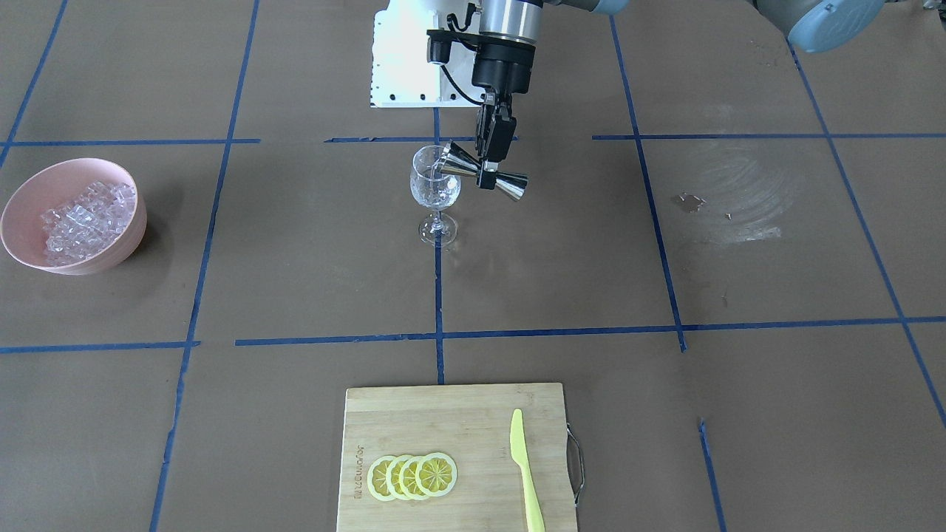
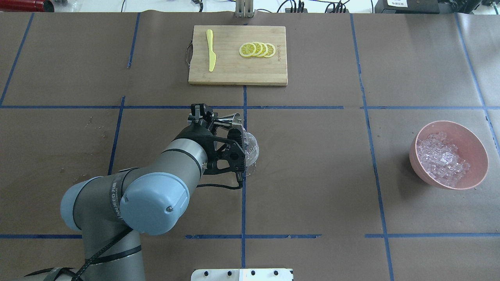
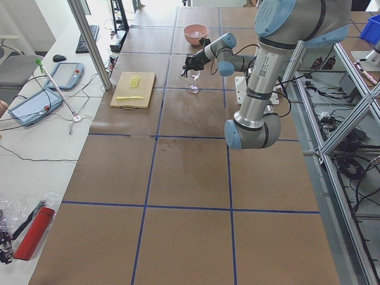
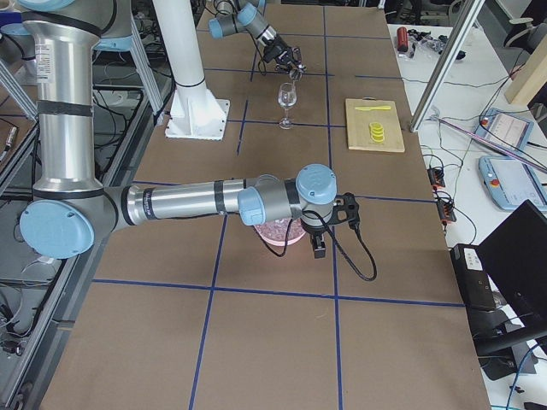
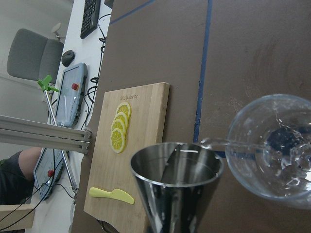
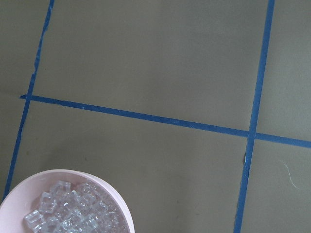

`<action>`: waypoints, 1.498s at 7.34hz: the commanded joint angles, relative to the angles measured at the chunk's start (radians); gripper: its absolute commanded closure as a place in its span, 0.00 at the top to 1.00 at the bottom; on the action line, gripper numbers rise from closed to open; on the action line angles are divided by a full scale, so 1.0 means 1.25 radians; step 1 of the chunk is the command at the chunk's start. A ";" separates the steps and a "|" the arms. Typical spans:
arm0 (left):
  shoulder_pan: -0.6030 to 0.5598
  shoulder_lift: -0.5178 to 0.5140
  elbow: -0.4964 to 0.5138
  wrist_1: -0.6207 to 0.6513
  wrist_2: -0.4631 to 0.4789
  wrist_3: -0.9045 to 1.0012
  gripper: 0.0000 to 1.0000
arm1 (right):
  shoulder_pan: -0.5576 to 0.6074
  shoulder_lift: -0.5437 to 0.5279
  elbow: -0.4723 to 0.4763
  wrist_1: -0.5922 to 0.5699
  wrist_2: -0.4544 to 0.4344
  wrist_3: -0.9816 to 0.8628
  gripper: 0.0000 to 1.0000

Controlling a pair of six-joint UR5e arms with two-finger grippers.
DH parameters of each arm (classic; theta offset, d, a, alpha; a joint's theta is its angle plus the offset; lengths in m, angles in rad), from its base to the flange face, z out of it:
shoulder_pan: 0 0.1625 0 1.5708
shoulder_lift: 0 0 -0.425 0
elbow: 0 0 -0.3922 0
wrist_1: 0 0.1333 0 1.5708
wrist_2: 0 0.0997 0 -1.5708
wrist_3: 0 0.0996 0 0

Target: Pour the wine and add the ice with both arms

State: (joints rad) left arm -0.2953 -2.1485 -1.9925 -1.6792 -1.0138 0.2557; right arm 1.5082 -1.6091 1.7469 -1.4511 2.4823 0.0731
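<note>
Left claw (image 1: pixel 489 176) pinching the narrow waist of a silver double-cone steel jigger (image 1: pixel 460 164), which is tipped onto its side. The jigger's lower mouth meets the rim of a clear stemmed wine glass (image 1: pixel 434 193) standing upright on the brown paper-covered counter (image 1: pixel 295 258), just below this claw. A thin clear stream (image 5: pixel 228 144) runs from the jigger's lip into the glass bowl. Beyond this claw, away from the robot, lies a bamboo cutting board (image 1: pixel 443 421) bearing four overlapping yellow lemon slices (image 1: pixel 412 476) and a yellow-green plastic knife (image 1: pixel 525 473). Ice (image 1: pixel 87 216), many small clear cubes, fills a round pink bowl (image 1: pixel 127 247) well apart from this claw, toward the robot's right. Right claw (image 4: pixel 319 248) appears to hang over that bowl; whether its fingers are spread cannot be told.
</note>
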 commanded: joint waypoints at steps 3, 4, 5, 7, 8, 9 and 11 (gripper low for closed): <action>0.002 -0.024 -0.001 0.067 0.032 0.133 0.00 | 0.001 -0.006 0.012 0.001 0.014 0.000 1.00; 0.002 -0.027 0.002 0.067 0.032 0.139 0.00 | 0.001 -0.006 0.013 0.000 0.014 0.000 1.00; -0.001 -0.026 0.000 0.066 0.032 0.138 0.00 | 0.000 -0.006 0.011 0.000 0.013 0.000 1.00; -0.002 -0.012 -0.014 0.026 0.037 0.053 0.00 | 0.000 -0.003 0.010 0.000 0.013 0.013 1.00; -0.003 0.012 -0.012 -0.026 0.035 -0.028 0.00 | -0.001 0.004 0.011 0.001 0.012 0.056 1.00; -0.009 0.047 -0.022 -0.111 0.033 -0.062 0.00 | -0.009 0.012 0.015 0.002 0.011 0.085 1.00; -0.013 0.141 -0.050 -0.223 0.027 -0.211 0.00 | -0.047 0.015 0.044 0.004 0.008 0.161 1.00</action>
State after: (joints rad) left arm -0.3083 -2.0449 -2.0365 -1.8754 -0.9766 0.1396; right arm 1.4781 -1.5934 1.7787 -1.4474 2.4947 0.2114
